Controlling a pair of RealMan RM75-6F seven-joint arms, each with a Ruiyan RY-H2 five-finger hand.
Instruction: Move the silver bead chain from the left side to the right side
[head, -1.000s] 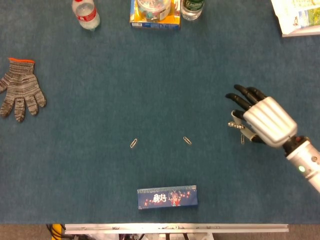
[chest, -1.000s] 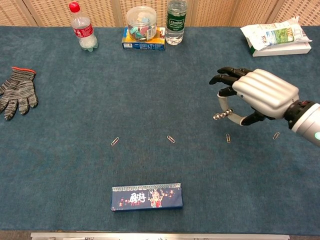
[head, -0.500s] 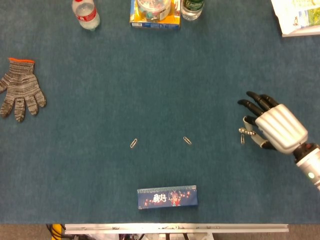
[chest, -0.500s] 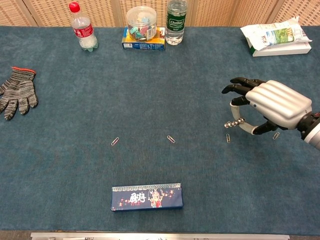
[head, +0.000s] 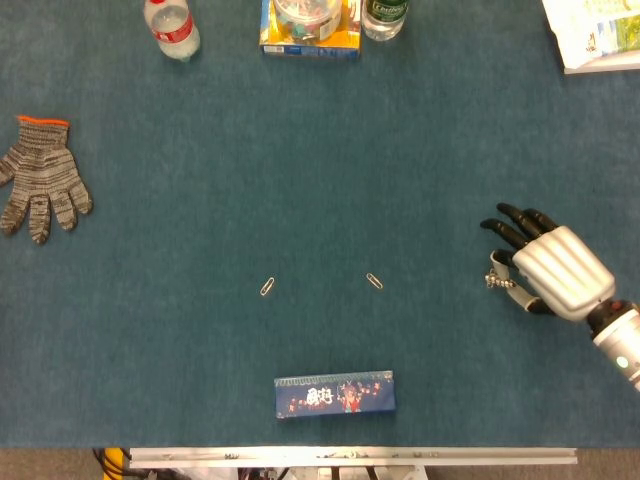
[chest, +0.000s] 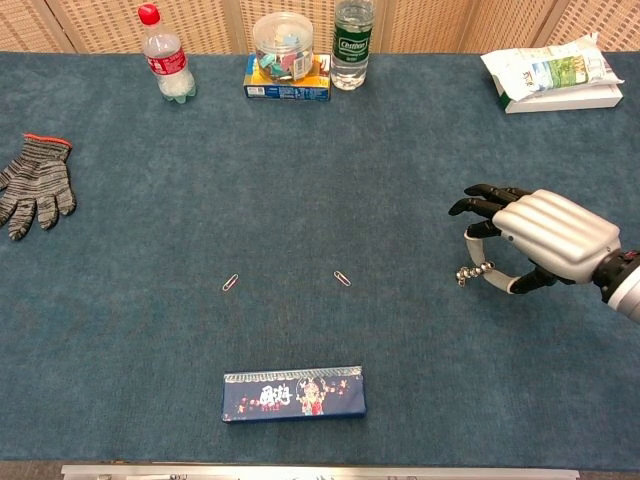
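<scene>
**benchrat:** Over on the right side of the table (chest: 300, 180), the right hand (chest: 535, 235) is holding the silver bead chain (chest: 474, 270) pinched under its curled fingers, with the loose end poking out toward the middle. Compared with a second ago the hand has drifted further right and dropped a lot lower. In the chest view the chain used to hang clearly above the cloth; now its end looks to be at the cloth or only just above it. The head view (head: 555, 270) shows the same thing, with the chain (head: 496, 281) tucked at the hand's inner edge.

**servo_sam:** So basically done with the carry?

**benchrat:** Not quite yet. The chain is well past the two paper clips (chest: 342, 278) mid-table and nowhere near the glove (chest: 36, 182) on the left. The clip that was showing just beside the hand is now stuck to the end of the chain. What's left, probably, is lifting the chain with the clip and carrying it toward the back before letting go.

**servo_sam:** Left hand?

**benchrat:** Not visible in either camera.
</scene>
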